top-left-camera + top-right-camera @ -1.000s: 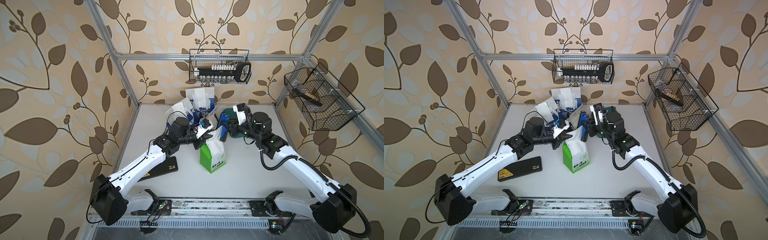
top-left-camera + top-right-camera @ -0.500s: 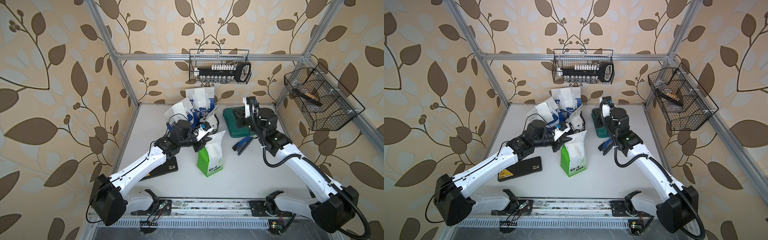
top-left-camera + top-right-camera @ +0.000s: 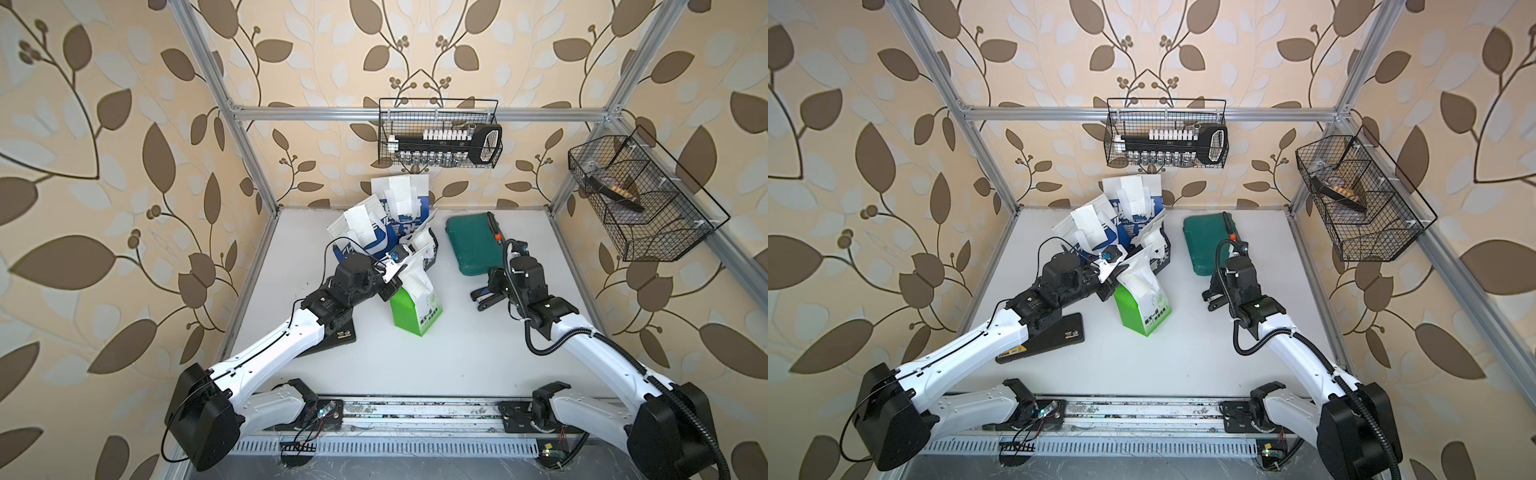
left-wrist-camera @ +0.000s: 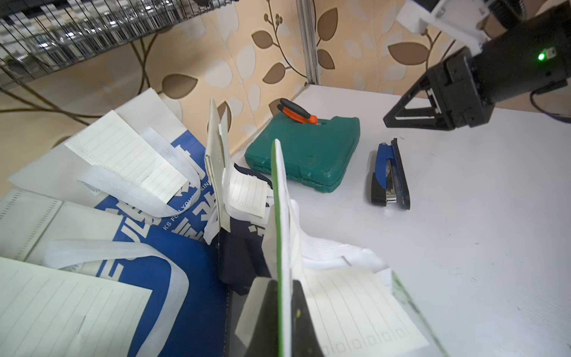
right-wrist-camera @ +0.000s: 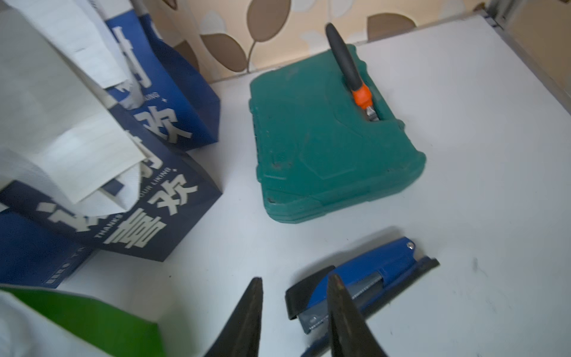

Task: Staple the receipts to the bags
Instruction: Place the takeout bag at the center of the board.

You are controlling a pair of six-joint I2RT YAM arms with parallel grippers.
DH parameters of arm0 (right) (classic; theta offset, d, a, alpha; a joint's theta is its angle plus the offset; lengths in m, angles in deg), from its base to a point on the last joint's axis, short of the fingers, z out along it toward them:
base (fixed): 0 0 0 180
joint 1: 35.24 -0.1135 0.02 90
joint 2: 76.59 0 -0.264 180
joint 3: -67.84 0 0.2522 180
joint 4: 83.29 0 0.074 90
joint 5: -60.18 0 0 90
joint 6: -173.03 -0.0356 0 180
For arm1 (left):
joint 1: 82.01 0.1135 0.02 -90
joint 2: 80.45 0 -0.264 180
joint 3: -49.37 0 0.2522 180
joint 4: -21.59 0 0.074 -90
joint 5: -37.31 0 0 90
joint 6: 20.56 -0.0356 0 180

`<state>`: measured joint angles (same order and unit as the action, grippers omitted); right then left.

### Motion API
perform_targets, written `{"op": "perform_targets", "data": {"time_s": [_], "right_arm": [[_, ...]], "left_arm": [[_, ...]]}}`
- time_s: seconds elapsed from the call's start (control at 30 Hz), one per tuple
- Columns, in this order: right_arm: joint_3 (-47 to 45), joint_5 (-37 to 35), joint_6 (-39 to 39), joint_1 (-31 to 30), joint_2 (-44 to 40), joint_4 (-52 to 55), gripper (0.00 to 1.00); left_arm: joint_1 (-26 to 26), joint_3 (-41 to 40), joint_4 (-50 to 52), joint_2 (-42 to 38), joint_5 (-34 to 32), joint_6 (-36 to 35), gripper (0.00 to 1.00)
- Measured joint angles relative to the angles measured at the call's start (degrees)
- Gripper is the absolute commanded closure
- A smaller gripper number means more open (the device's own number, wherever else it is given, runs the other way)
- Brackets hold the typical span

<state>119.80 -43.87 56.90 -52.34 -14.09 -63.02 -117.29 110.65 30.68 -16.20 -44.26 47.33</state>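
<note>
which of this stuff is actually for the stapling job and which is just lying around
For the job:
receipts
blue-and-white bags
navy bag
green-and-white bag
stapler

Lying about:
green case
pliers on it
black flat device
back wire basket
side wire basket

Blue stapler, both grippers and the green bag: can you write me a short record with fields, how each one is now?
tool: blue-and-black stapler, flat on the white table, near the flat green plastic case
right: right gripper open, empty, apart from the stapler
left: left gripper shut on the upper edge of the small white-and-green paper bag
paper: lined white paper receipt against that bag; no staple visible
</note>
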Motion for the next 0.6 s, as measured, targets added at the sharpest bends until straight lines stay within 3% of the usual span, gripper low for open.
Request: {"op": "perform_targets", "data": {"time_s": [0.07,0.1,0.13,0.23,0.3,0.47,0.6], "right_arm": [[-1.2,-1.3,-2.1,0.3,-1.2,-0.1,0.61],[-1.7,-2.0,-3.1,0.4,-1.8,0.0,0.56],[-2.0,-2.8,-4.4,0.5,-2.3,0.3,0.50],[-2.4,-5.4,-8.3,1.0,-2.9,1.6,0.31],[-3.0,-7.3,-10.5,1.3,-3.1,2.6,0.01],[-3.4,-13.9,-10.4,1.4,-4.2,4.9,0.00],[-3.8,-19.7,-3.5,1.5,-4.9,1.0,0.00]], "left_arm": [[0.0,0.0,-0.1,-0.5,1.1,-0.1,0.65],[0.0,0.3,0.4,-0.6,2.2,0.1,0.40],[0.0,0.6,0.9,-0.6,3.3,0.2,0.02],[0.0,1.2,2.6,-0.5,6.0,1.9,0.01],[0.0,1.0,2.6,-0.5,6.3,4.5,0.01],[0.0,-1.0,0.6,-3.7,1.0,10.8,0.01],[0.0,-1.2,0.0,-9.1,-9.0,14.8,0.01]]}}
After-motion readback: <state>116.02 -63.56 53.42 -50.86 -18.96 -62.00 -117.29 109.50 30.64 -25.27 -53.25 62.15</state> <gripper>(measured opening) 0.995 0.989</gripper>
